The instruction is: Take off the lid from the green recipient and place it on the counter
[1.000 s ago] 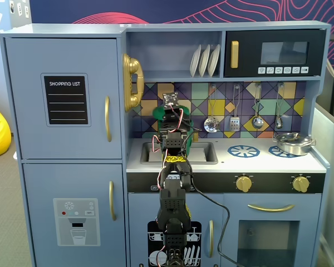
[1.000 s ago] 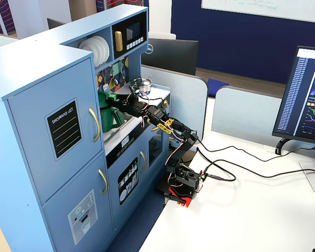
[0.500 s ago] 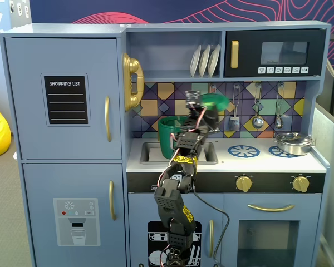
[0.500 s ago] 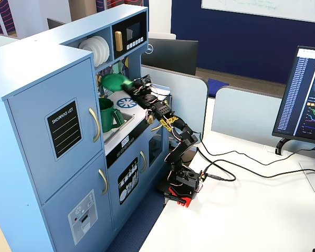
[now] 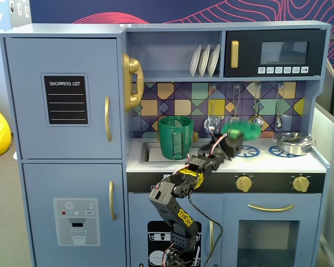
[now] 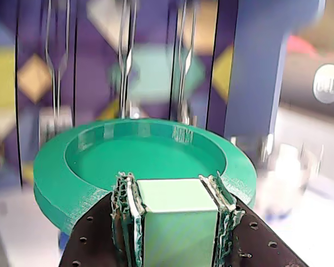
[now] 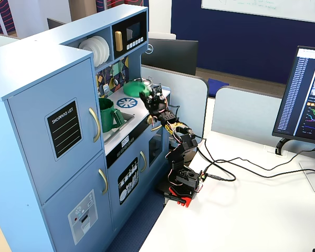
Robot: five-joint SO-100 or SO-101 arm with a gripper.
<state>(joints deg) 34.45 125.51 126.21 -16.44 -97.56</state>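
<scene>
My gripper (image 6: 172,186) is shut on the tab (image 6: 175,222) at the edge of the round green lid (image 6: 128,161). In a fixed view the lid (image 5: 242,130) is tilted in the air above the left blue burner ring (image 5: 249,151) of the counter (image 5: 261,162), with the gripper (image 5: 232,140) below it. The dark-green recipient (image 5: 175,137) stands open in the sink area, left of the lid and apart from it. In the other fixed view the recipient (image 7: 109,114) is nearer the camera than the lid (image 7: 136,87) and gripper (image 7: 148,98).
A small silver pot (image 5: 294,142) sits on the right burner. Utensils (image 5: 257,105) hang on the tiled back wall just behind the lid. A shelf with white plates (image 5: 205,60) and a microwave (image 5: 275,53) is overhead. The sink (image 5: 150,152) is recessed at the counter's left.
</scene>
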